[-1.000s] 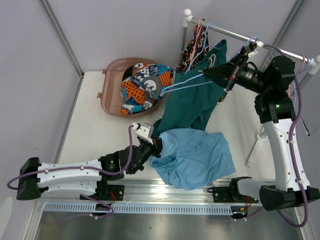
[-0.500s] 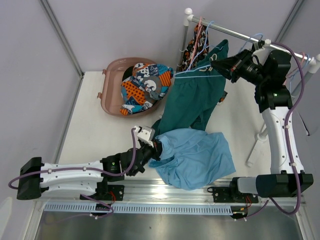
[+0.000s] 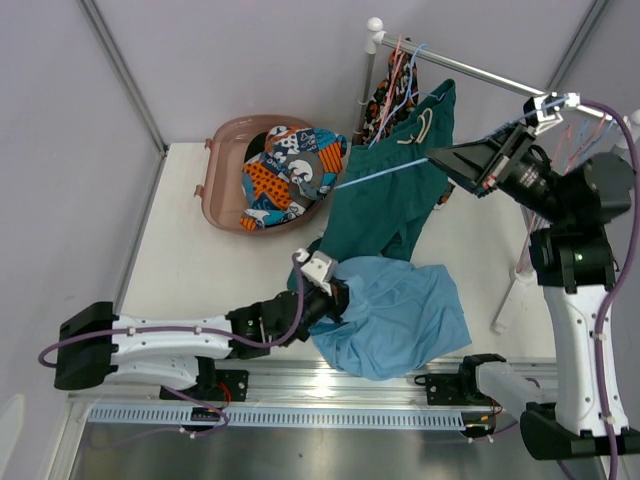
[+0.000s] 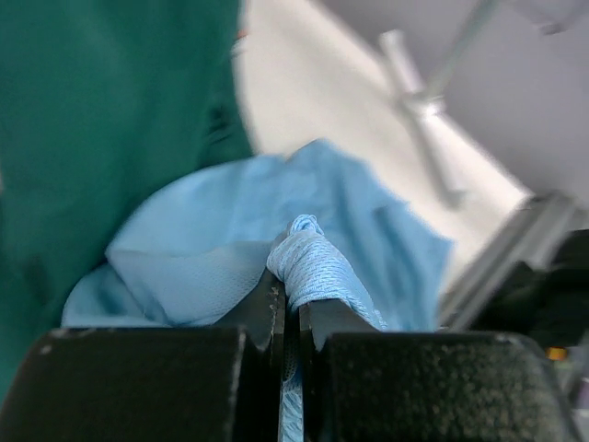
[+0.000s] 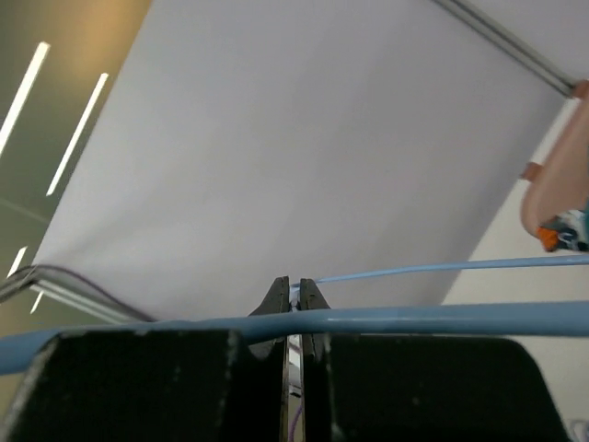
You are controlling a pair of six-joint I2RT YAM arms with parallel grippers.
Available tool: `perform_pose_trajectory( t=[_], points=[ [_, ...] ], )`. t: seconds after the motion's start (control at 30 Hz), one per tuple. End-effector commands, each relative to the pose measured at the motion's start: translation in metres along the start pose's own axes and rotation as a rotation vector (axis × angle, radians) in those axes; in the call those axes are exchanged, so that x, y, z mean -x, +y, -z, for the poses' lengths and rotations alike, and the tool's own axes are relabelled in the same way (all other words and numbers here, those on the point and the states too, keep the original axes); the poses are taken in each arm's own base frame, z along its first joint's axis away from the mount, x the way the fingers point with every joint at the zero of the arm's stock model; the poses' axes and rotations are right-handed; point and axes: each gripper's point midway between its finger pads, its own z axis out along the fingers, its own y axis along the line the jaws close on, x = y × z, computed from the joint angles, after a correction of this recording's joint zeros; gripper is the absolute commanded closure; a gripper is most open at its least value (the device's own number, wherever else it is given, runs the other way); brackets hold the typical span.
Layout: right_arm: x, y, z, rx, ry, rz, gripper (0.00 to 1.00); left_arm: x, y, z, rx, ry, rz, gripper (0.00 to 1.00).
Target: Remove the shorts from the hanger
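At the near table edge, the left gripper is clamped on a bunched fold of the light blue fabric shorts, which are spread on the white table. Behind them, the teal green shorts are draped down onto the table. The right gripper is pinched together on a thin light blue wire hanger that crosses the teal cloth. Farther left, orange, blue and grey patterned shorts are heaped in a translucent pink plastic basin. At the back, orange-black-white camouflage shorts are hung below a white metal rail.
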Motion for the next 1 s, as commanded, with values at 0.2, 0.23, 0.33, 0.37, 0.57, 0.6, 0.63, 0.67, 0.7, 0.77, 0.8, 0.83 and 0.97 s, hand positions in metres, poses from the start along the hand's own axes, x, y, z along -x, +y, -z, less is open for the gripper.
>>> perform_pose_trajectory(
  t=[0.2, 0.23, 0.33, 0.37, 0.57, 0.6, 0.63, 0.67, 0.7, 0.77, 0.8, 0.83, 0.97],
  points=[
    [-0.042, 0.112, 0.034, 0.374, 0.049, -0.092, 1.00, 0.078, -0.212, -0.076, -0.686, 0.037, -0.072, 1.00],
    [-0.045, 0.113, 0.035, 0.383, 0.053, -0.108, 1.00, 0.068, -0.221, -0.081, -0.715, 0.068, -0.080, 1.00],
    [-0.055, 0.117, 0.036, 0.418, 0.076, -0.163, 1.00, 0.065, -0.257, -0.095, -0.812, 0.101, -0.096, 1.00],
    [-0.059, 0.118, 0.035, 0.426, 0.091, -0.190, 1.00, 0.061, -0.266, -0.105, -0.826, 0.113, -0.103, 1.00],
    [-0.082, 0.115, 0.026, 0.432, 0.165, -0.249, 1.00, 0.063, -0.294, -0.134, -0.862, 0.198, -0.153, 1.00],
    [-0.092, 0.119, 0.027, 0.443, 0.199, -0.260, 1.00, 0.060, -0.289, -0.142, -0.844, 0.212, -0.155, 1.00],
    [-0.096, 0.118, 0.026, 0.436, 0.212, -0.267, 1.00, 0.059, -0.286, -0.153, -0.821, 0.213, -0.151, 1.00],
    [-0.099, 0.120, 0.025, 0.440, 0.213, -0.258, 1.00, 0.061, -0.282, -0.157, -0.809, 0.226, -0.136, 1.00],
    [-0.106, 0.124, 0.027, 0.450, 0.240, -0.262, 1.00, 0.064, -0.270, -0.167, -0.781, 0.229, -0.121, 1.00],
    [-0.109, 0.124, 0.029, 0.431, 0.236, -0.267, 1.00, 0.070, -0.253, -0.175, -0.742, 0.235, -0.074, 1.00],
    [-0.109, 0.128, 0.033, 0.436, 0.231, -0.256, 1.00, 0.061, -0.230, -0.188, -0.699, 0.256, -0.058, 1.00],
    [-0.110, 0.130, 0.036, 0.438, 0.236, -0.260, 1.00, 0.066, -0.220, -0.192, -0.678, 0.248, -0.041, 1.00],
    [-0.110, 0.137, 0.051, 0.439, 0.232, -0.253, 1.00, 0.084, -0.169, -0.204, -0.579, 0.225, 0.010, 1.00]
  ],
)
